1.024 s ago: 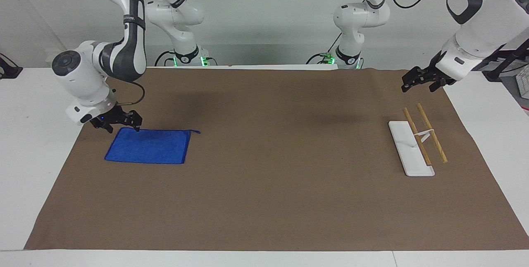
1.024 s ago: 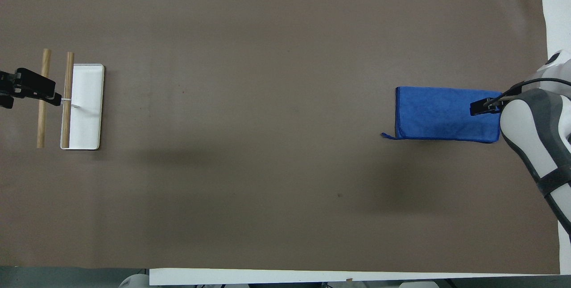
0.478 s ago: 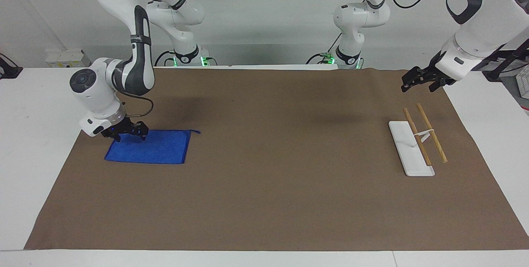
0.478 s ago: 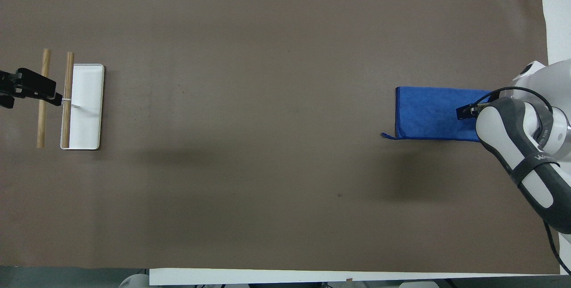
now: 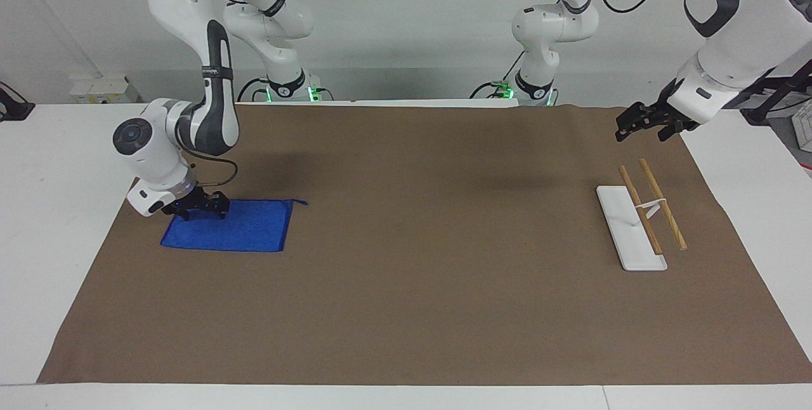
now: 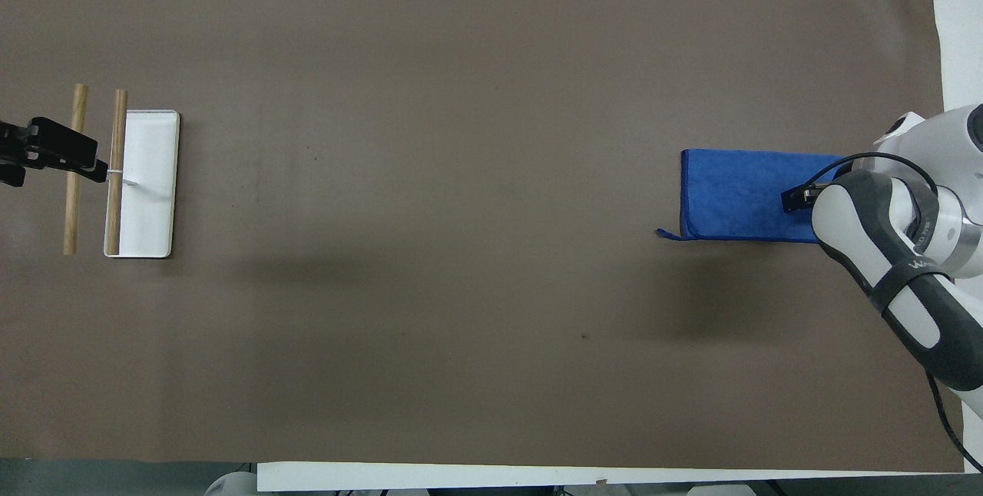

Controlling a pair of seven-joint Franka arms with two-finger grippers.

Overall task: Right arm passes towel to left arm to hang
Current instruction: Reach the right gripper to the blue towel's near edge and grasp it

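One limp, light towel lies flat on the surface at the right arm's end, right gripper down on its edge with fingers spread, while the left gripper waits spread over the rack — pinch an edge, it'll droop.

Right tool rests on the flat towel; left tool hangs above the rack.
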